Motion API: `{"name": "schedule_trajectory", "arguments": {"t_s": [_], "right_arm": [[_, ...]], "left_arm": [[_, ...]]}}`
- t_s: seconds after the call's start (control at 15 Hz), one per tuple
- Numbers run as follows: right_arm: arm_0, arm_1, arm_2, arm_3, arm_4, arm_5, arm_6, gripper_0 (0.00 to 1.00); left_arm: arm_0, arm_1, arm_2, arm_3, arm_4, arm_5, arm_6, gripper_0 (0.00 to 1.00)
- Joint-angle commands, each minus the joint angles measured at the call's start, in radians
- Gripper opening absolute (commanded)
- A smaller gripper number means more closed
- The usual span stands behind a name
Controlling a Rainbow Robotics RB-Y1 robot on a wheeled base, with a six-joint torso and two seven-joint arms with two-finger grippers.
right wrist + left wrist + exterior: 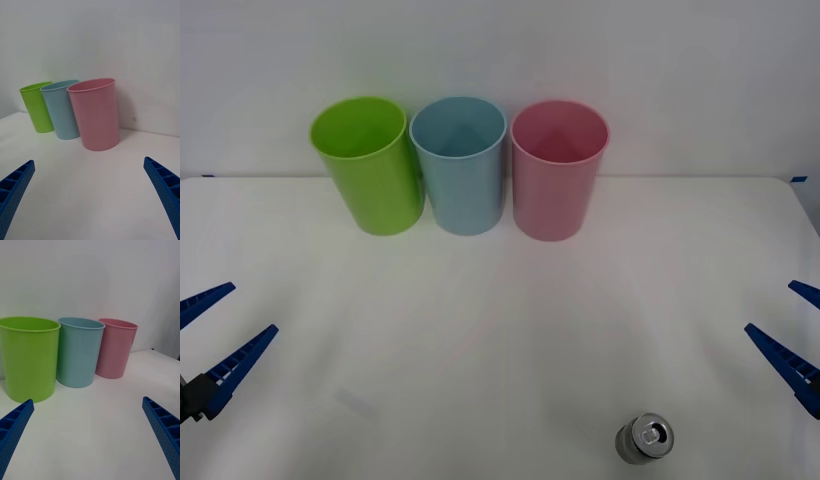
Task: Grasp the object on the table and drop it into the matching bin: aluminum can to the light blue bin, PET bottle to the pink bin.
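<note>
Left gripper (208,345) parked at the left edge, jaws wide, empty. Blue bin (461,165) stands at the back, mid-row. Can (645,439) upright on the bench (500,330), near edge, right of centre — closer to the right gripper (792,340), jaws wide too.
</note>
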Motion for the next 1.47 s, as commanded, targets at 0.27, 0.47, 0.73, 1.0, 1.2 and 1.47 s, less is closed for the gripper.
{"name": "schedule_trajectory", "arguments": {"t_s": [0.27,0.47,0.73,1.0,1.2,1.47], "right_arm": [[-0.01,0.006,0.008,-0.008,-0.003,0.005,-0.005,1.0],[-0.013,-0.016,0.03,-0.008,-0.001,0.013,-0.005,1.0],[-0.044,-0.073,0.083,0.034,0.0,0.013,0.009,1.0],[-0.107,-0.125,0.122,0.119,0.025,-0.021,0.043,1.0],[-0.145,-0.148,0.14,0.173,0.059,-0.047,0.077,1.0],[-0.206,-0.188,0.146,0.294,0.106,-0.137,0.115,1.0]], "left_arm": [[0.0,0.0,0.0,0.0,0.0,0.0,0.0,1.0],[0.0,0.0,0.0,0.0,0.0,0.0,0.0,1.0],[0.0,0.0,0.0,0.0,0.0,0.0,0.0,1.0],[0.0,0.0,0.0,0.0,0.0,0.0,0.0,1.0],[0.0,0.0,0.0,0.0,0.0,0.0,0.0,1.0],[0.0,0.0,0.0,0.0,0.0,0.0,0.0,1.0]]}}
